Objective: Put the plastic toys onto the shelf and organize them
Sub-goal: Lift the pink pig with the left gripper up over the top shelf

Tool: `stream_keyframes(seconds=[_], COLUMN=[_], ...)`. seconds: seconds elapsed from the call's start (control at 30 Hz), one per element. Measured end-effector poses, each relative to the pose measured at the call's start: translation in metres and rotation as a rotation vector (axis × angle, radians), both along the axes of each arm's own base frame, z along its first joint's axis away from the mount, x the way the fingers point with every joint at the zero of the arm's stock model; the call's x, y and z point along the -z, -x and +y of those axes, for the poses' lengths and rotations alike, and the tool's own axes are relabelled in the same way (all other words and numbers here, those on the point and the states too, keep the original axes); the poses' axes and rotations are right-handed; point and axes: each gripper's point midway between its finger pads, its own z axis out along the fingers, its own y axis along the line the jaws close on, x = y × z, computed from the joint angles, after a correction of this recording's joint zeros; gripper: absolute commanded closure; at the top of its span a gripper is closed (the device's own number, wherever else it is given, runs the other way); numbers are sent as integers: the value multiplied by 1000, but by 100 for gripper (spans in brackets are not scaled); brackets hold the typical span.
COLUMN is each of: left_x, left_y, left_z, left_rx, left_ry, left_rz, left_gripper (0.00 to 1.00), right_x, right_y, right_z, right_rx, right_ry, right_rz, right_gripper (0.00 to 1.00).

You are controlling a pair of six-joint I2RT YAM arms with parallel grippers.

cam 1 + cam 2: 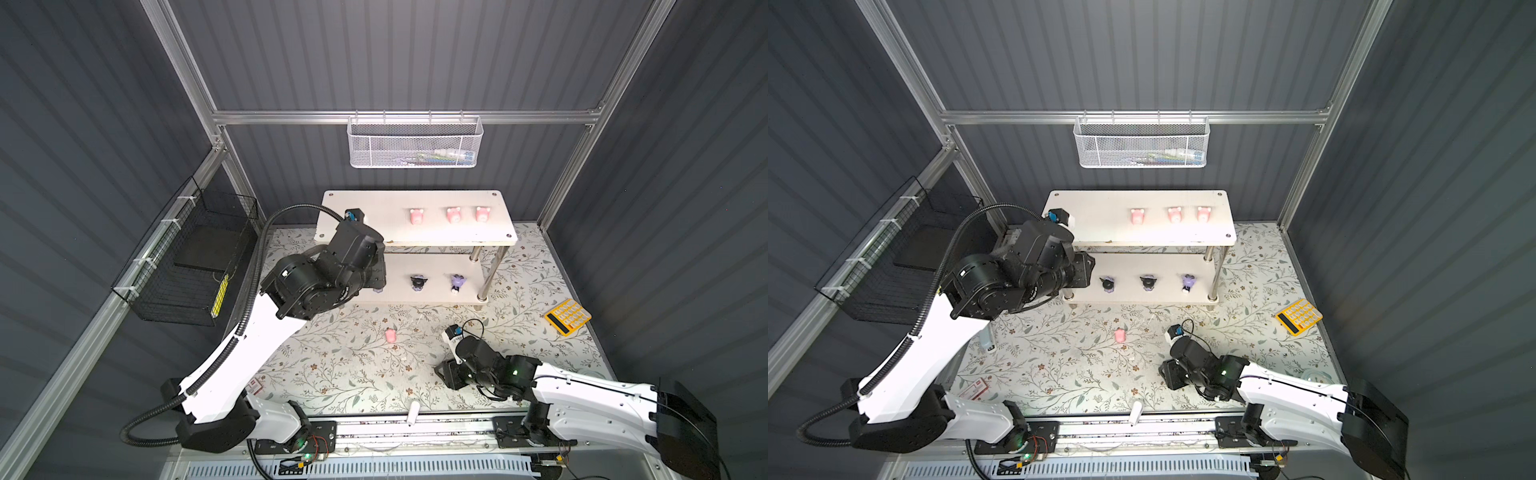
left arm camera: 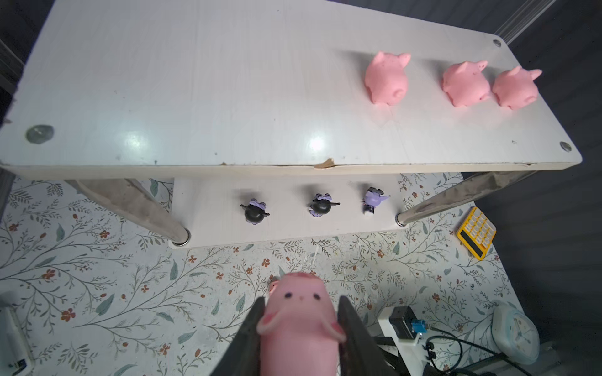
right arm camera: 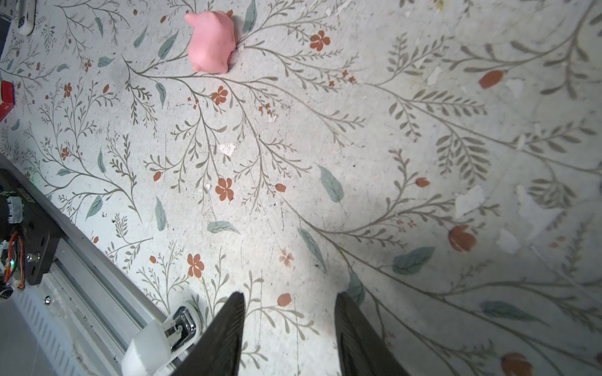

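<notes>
Left wrist view is the one to look at: my left gripper (image 2: 301, 302) is clamped on a pale pink pig-shaped plastic toy (image 2: 298, 328) at the bottom centre of the frame, its face poking out past the fingertips. Above it in the frame is the white two-tier shelf with shiny metal posts (image 2: 195, 81). Three more pink pigs (image 2: 387, 79) line the upper right on its top board, and three lilac-and-black figurines stand in a row on the lower board, mid-frame. One more pink pig (image 1: 390, 335) sits on the floral table mat (image 1: 332, 374) in both top views, near the centre, well apart from the shelf; the right wrist view has it upper left. The right gripper (image 3: 290, 298) hangs over bare mat, jaws apart, nothing between them. What worries me: I reckon the held pig belongs on the empty left stretch of the top board, and I can't tell how high the gripper rides against that board's chipped front edge (image 2: 325, 162). A lazy lift could clip it and shove the whole shelf, toppling the lilac ones. The pig's also pinched by its sides only, so it might twist on release and land on its flank.
</notes>
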Motion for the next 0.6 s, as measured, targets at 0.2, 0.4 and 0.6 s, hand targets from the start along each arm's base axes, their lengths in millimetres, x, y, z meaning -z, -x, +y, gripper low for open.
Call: stream_keyframes(seconds=[0.2,0.4,0.6], left_x=[-11,-8,-4], left_y=[-28,-65,-104], left_z=[-19,-25,-25], left_rx=[16,-15,-67], left_ry=[-60,-99,-125], left_rz=[-49,-77,-106], left_gripper=[64,63,62], right_x=[1,-1,-4], right_y=[0,0,-1], right_z=[1,1,2], right_rx=[-2,-2,-1], right_ry=[2,-6,-16], right_rz=[5,-1,-7], right_gripper=[52,52,52])
